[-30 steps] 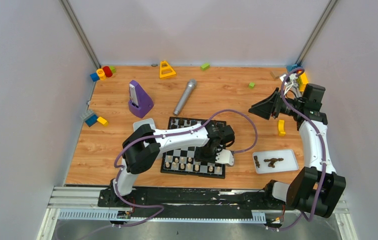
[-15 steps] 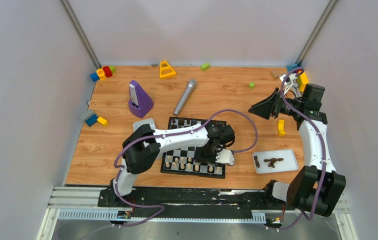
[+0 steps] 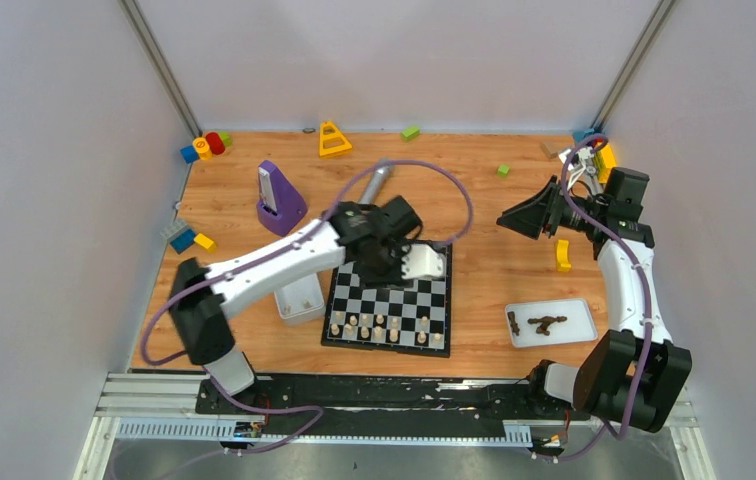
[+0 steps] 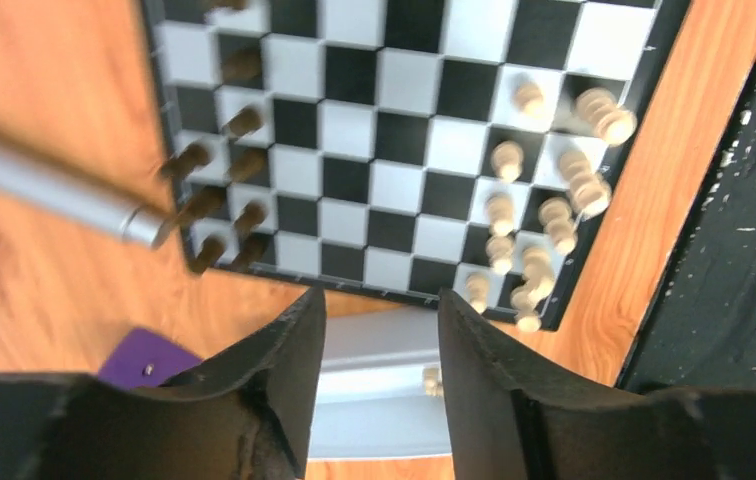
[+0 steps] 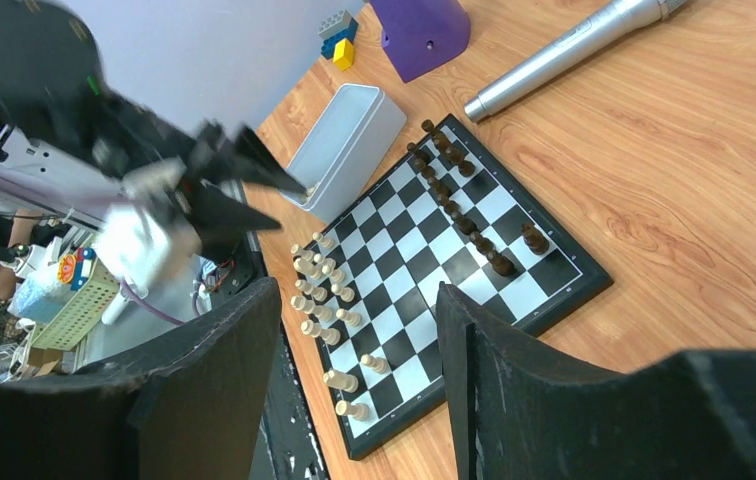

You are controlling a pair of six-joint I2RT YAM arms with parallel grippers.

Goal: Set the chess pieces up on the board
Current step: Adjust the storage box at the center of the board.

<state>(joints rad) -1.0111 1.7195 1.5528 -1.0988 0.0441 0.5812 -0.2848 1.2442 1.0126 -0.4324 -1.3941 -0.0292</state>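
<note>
1 empty L gripper (image 4: 381,298) over board (image 3: 391,305)

No text, labels, brand names or numbers can be read in any of the three views. The chessboard (image 3: 414,305) rim and the toy blocks (image 3: 204,147) are too small and blurred to show any markings.

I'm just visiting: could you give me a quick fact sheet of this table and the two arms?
Board: chessboard, mid-table
Light pieces: clustered along its near edge
Dark pieces: along its far edge; more on the white tray, right
Left end effector: open, empty, over the board's far side
Right end effector: open, empty, raised right of the board
Clutter: microphone, purple metronome, toy blocks
</note>
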